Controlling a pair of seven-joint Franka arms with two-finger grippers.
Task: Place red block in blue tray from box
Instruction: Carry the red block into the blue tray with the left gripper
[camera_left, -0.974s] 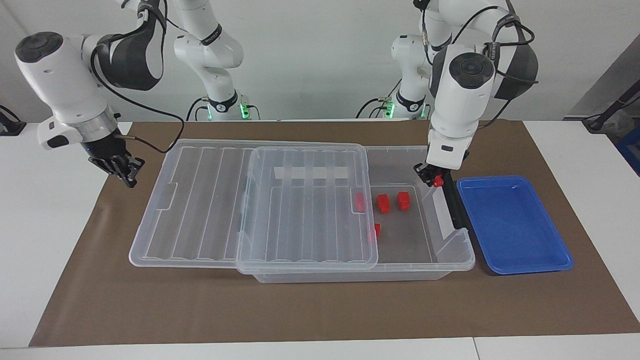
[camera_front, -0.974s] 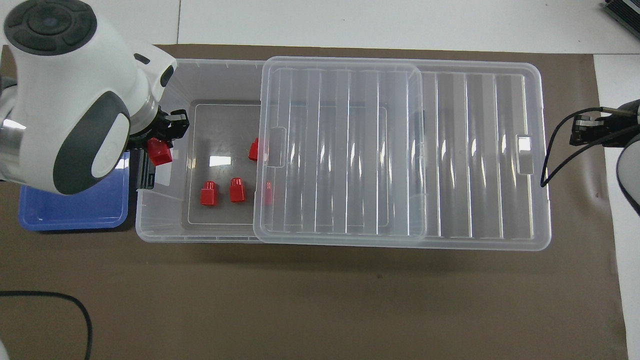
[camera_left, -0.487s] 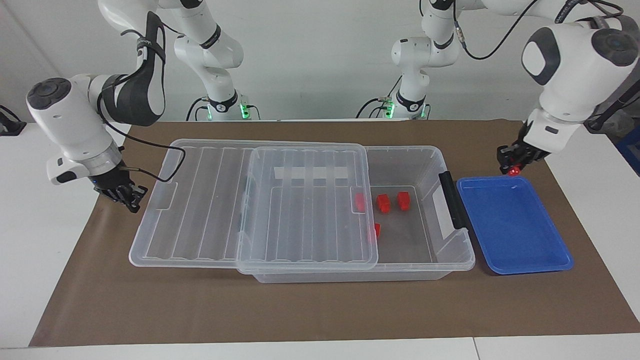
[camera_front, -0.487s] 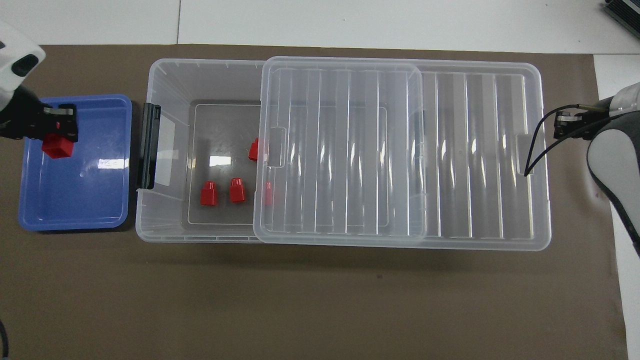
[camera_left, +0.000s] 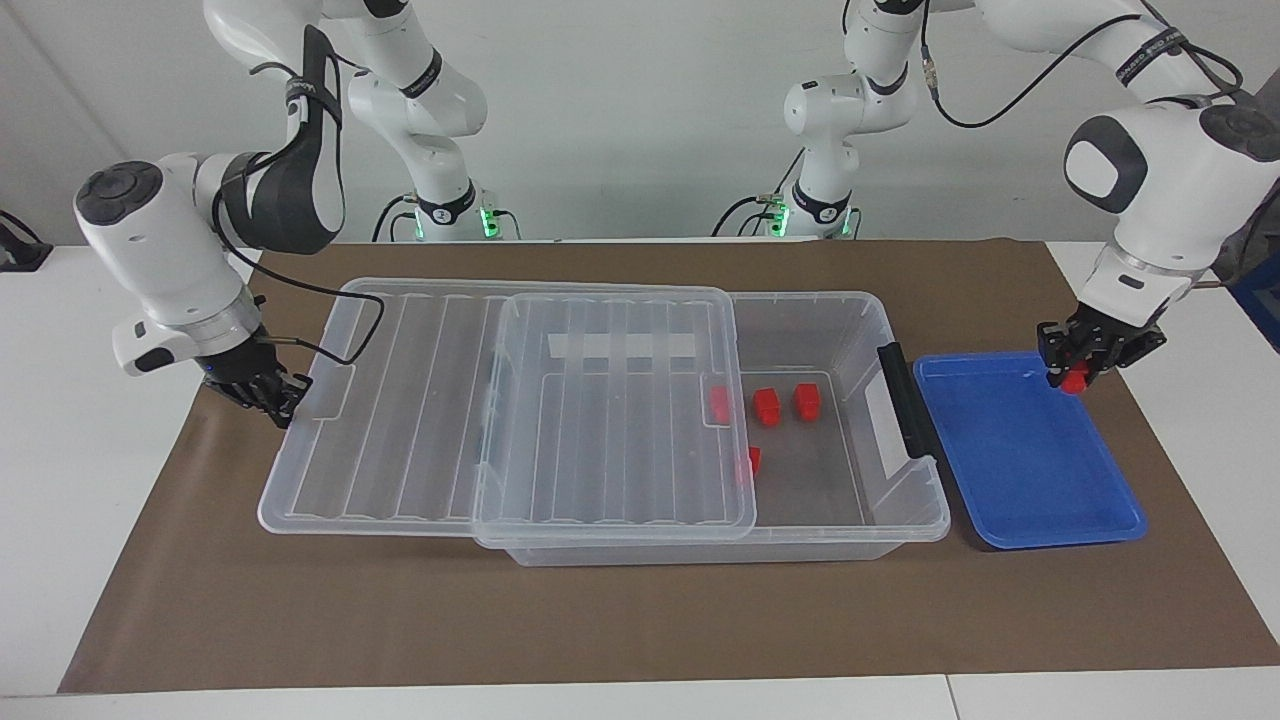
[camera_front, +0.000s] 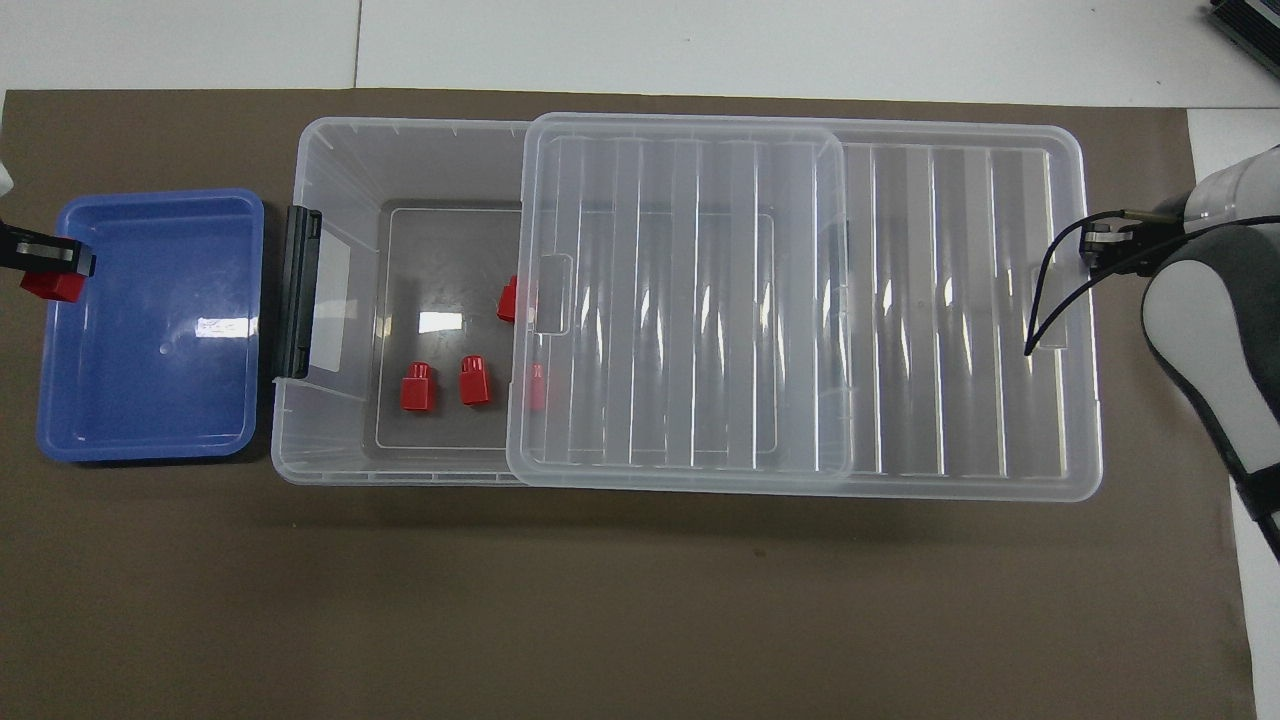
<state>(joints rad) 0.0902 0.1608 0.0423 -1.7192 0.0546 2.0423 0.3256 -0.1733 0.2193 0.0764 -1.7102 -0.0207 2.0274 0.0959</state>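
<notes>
A white counter (camera_left: 60, 480) carries a brown mat (camera_left: 600, 620), and on the mat sits the box (camera_left: 860, 330), a large clear plastic storage box with a dark latch (camera_left: 905, 400) on the end wall toward the left arm's end of the counter. Its ribbed see-through lid (camera_left: 610, 420), marked with a white tape strip (camera_left: 622, 346), is slid toward the right arm's end, so part of the box is open. The lid (camera_left: 390, 400) sticks out past the end of the box, reaching toward the right arm's end. Four red blocks are inside the box: two side by side on the bare floor (camera_left: 767, 406) (camera_left: 806, 400), and two partly under the lid's edge (camera_left: 719, 403) (camera_left: 752, 460). The blue tray (camera_left: 1020, 470) lies just beside the latched end of the box. The left gripper (camera_left: 1078, 372) hangs over the tray's outer rim, its fingers closed on the red block (camera_left: 1075, 379). The right gripper (camera_left: 275, 395) is low at the edge of the lid; whether its fingers are open cannot be told.
</notes>
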